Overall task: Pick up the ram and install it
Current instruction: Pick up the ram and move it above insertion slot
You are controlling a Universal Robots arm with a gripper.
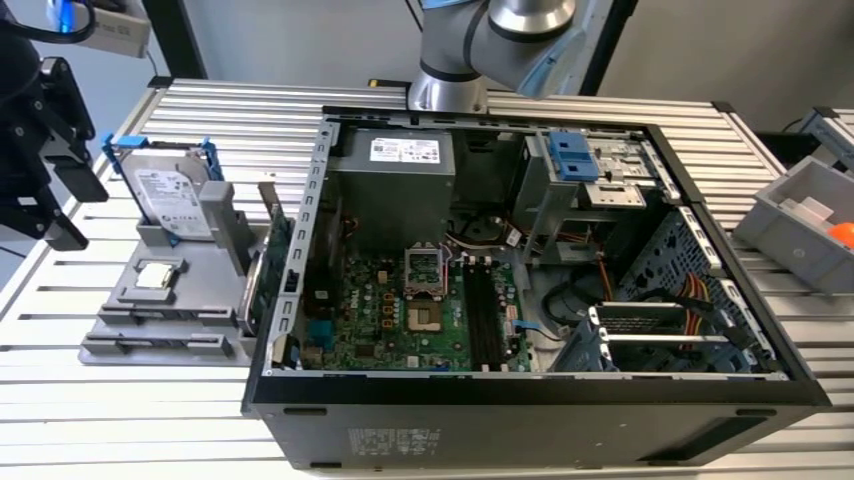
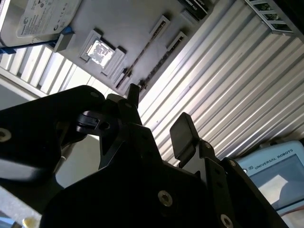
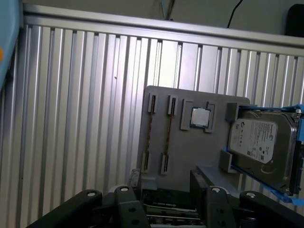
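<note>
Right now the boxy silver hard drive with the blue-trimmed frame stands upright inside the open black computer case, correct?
Not quite. The hard drive does stand upright, but in the grey holder block outside the computer case, to the exterior view's left of it. The exterior view shows this.

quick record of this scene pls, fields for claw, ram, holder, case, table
claw: open, holding nothing, apart from the ram
ram: standing on edge in the holder, not yet picked up
holder: grey, also carries hard drive and processor
case: side open, motherboard exposed, on the exterior view's right of the holder
table: slatted metal
</note>
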